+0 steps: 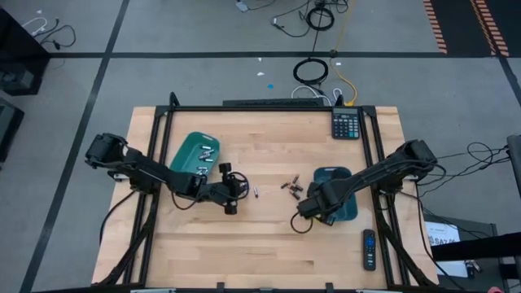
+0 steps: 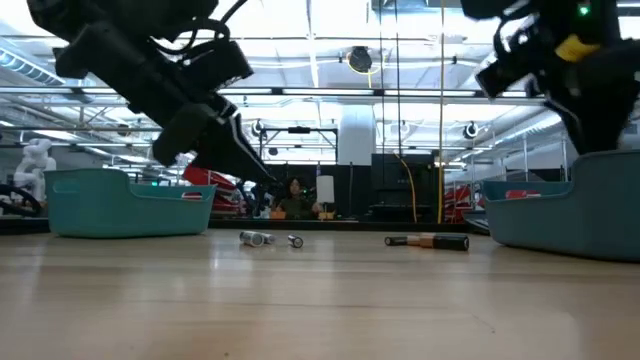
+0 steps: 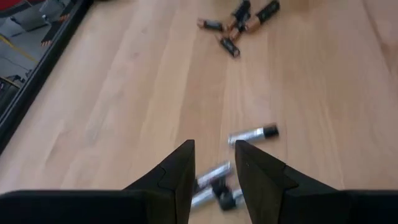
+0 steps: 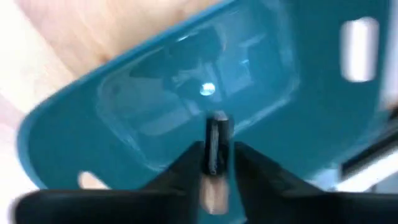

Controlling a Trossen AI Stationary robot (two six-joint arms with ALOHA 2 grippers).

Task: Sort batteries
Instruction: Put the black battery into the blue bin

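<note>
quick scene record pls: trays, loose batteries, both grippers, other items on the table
surface: light wooden table
left teal plastic tray: holds a few silvery cells
right teal plastic tray: under the right arm
dark coppery batteries: loose cluster mid-table
silvery-grey batteries: loose on the wood by the left gripper
left gripper: fingers apart, low over silvery cells, none gripped
right gripper: over the right tray, shut on a dark cylindrical battery
black calculator: far right corner
black remote control: near right edge
</note>
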